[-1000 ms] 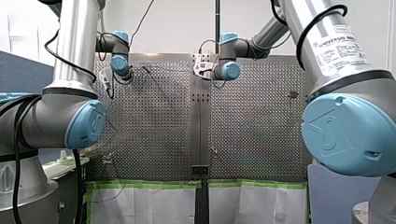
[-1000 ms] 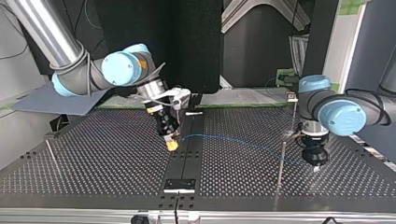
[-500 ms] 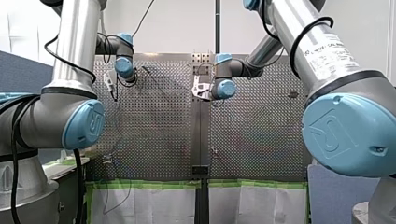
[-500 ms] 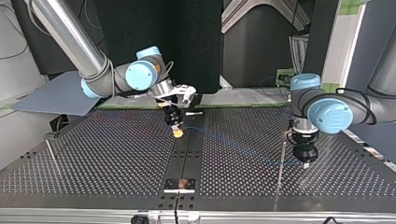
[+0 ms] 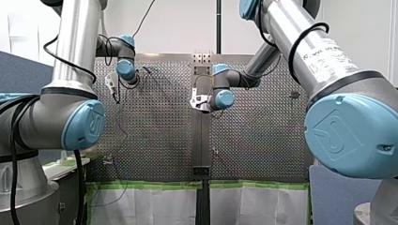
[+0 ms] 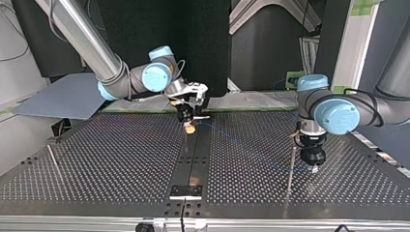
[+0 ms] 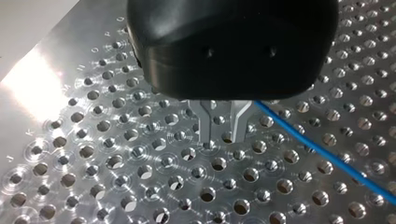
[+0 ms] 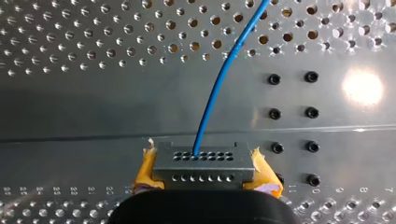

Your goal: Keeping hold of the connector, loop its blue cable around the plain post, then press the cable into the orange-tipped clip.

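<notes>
Perforated tabletop (image 6: 96,159) below; my right gripper (image 8: 205,179) clamps the connector (image 8: 203,163) mid-tabletop, near the top view's far edge. I judge looping is underway: the blue cable (image 8: 219,84) isn't yet round the plain post (image 6: 291,164). Next, a firm-gripped sweep around it. My left gripper (image 7: 223,128) is narrowly parted and empty.

Blue cable (image 7: 322,150) strung across mid-table, thin post (image 6: 290,169) just beside left gripper (image 6: 314,168)

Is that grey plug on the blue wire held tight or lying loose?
Held: my right hand has its yellow pads clamped on both ends of the grey connector, blue cable running out ahead.
</notes>
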`<control>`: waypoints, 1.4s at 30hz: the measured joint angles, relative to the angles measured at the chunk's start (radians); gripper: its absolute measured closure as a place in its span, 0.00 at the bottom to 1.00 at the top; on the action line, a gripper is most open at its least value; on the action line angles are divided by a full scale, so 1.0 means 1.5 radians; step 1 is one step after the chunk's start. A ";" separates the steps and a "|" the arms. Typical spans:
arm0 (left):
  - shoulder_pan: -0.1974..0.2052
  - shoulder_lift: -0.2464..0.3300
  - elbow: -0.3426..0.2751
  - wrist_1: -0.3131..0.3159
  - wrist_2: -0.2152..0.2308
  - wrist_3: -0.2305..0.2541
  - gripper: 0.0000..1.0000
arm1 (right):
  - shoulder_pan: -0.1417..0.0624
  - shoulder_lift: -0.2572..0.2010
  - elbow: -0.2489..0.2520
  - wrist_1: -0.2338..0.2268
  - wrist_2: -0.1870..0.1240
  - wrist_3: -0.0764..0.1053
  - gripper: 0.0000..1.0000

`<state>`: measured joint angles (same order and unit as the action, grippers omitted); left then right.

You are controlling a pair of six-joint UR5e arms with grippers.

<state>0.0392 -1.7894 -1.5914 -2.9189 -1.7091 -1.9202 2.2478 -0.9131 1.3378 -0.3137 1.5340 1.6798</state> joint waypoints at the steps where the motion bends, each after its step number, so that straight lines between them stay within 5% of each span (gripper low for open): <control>1: 0.000 0.000 0.000 0.000 0.000 0.000 0.76 | 0.001 0.000 0.002 -0.002 0.000 0.000 1.00; 6: -0.002 0.000 0.000 0.002 0.013 -0.006 0.66 | 0.004 0.001 0.018 -0.025 -0.001 0.000 1.00; 8: -0.004 -0.001 -0.002 0.008 0.022 -0.008 0.46 | 0.005 0.002 0.022 -0.031 -0.002 0.000 1.00; 9: -0.005 -0.002 -0.004 0.012 0.029 -0.009 0.46 | 0.006 0.002 0.023 -0.032 -0.002 0.000 1.00; 11: -0.007 -0.003 -0.011 0.023 0.040 -0.012 0.19 | 0.009 0.003 0.025 -0.034 -0.002 -0.001 1.00; 12: -0.008 -0.003 -0.016 0.030 0.049 -0.014 0.19 | 0.010 0.003 0.025 -0.035 -0.002 -0.001 1.00; 14: -0.009 -0.004 -0.023 0.042 0.058 -0.016 0.00 | 0.014 0.006 0.025 -0.036 -0.002 -0.003 1.00; 26: -0.016 -0.004 -0.032 0.017 0.012 -0.019 0.00 | 0.034 0.059 0.028 -0.020 0.014 -0.031 1.00; 33: -0.023 -0.004 -0.032 0.011 -0.020 -0.019 0.00 | 0.043 0.073 0.038 -0.036 0.016 -0.034 1.00; 42: -0.027 -0.004 -0.032 0.012 -0.025 -0.019 0.00 | 0.046 0.109 0.047 -0.043 0.021 -0.036 1.00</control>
<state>-0.0007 -1.7952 -1.6394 -2.9016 -1.7466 -1.9481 2.3166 -0.7498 1.4078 -0.3788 1.5650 1.6260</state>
